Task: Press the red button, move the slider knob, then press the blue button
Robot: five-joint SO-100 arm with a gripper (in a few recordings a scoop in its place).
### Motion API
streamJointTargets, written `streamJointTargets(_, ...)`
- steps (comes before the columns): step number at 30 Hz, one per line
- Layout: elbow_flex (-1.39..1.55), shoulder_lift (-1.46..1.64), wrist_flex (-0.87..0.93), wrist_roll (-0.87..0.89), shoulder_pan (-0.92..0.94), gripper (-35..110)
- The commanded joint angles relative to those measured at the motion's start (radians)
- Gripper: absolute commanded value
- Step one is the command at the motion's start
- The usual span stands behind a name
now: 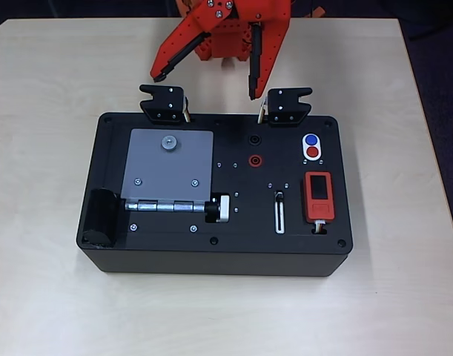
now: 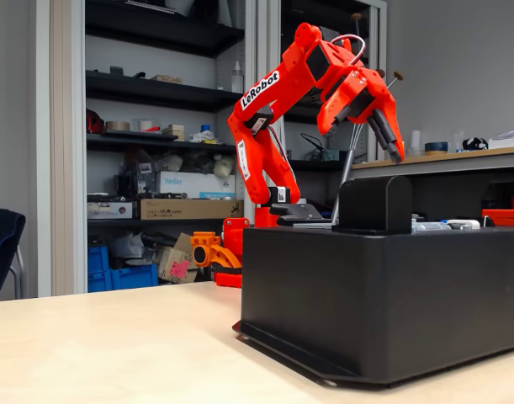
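On the pale counter (image 1: 48, 89) sits a black box (image 1: 174, 256); your tool (image 1: 205, 85) hangs open behind it, touching nothing. It looks like all is left: red button (image 1: 313, 153), slider knob (image 1: 279, 196), blue button (image 1: 311, 139).

1. Two round buttons are counted: one red button (image 1: 312, 152), one blue button (image 1: 311, 139).
2. One slider knob (image 1: 279, 196) is counted.
3. Two black clamps are counted, at eleven (image 1: 164, 103) and one o'clock (image 1: 287, 106).
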Motion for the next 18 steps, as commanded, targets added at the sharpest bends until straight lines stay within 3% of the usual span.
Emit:
streamJointTargets(1,-0.009,0.012,-0.025,0.025,-0.035,79)
streamJointTargets(4,-0.023,-0.008,-0.074,0.018,-0.060,98)
streamJointTargets(6,-0.040,-0.031,-0.077,0.040,-0.066,102)
streamJointTargets(18,-0.091,-0.114,-0.072,0.288,-0.204,104)
